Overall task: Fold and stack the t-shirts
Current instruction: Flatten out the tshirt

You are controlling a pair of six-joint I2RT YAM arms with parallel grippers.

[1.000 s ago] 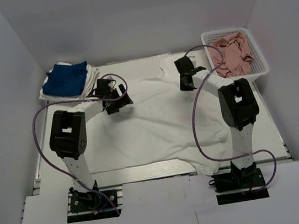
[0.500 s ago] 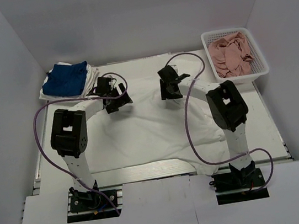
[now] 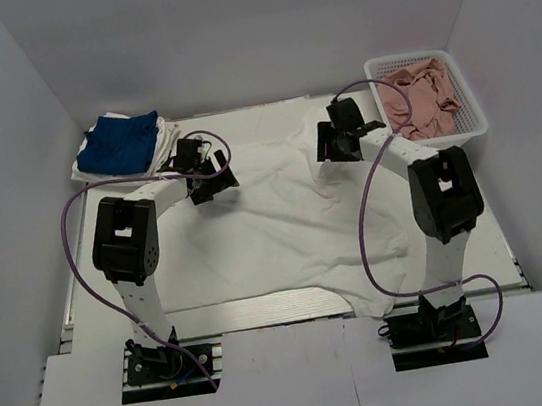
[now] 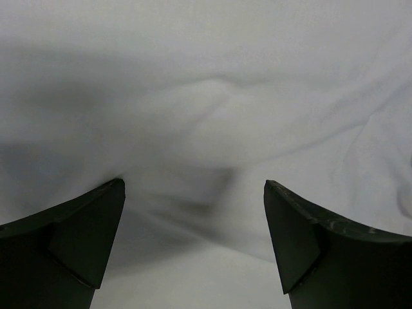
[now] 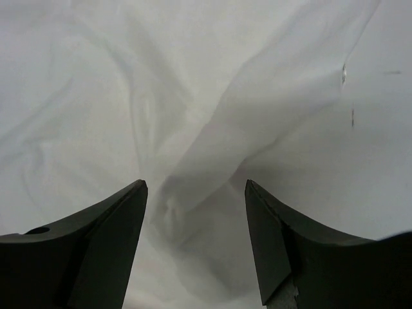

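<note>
Nothing legible: no text, label, brand or number can be read on the spread white t-shirt (image 3: 265,234) or the blue t-shirt (image 3: 119,143)

Far right corner of my table (image 3: 494,242): white plastic basket (image 3: 470,99) with lattice walls, standing upright. Inside it is a crumpled pink cloth (image 3: 420,96), heaped to about rim height. The table top is white, and I note a bare strip along its right side. A metal rail (image 3: 256,314) runs along the near edge, with flat white panels (image 3: 296,381) in front of it. Plain white walls (image 3: 247,35) close in the back and both sides.
</note>
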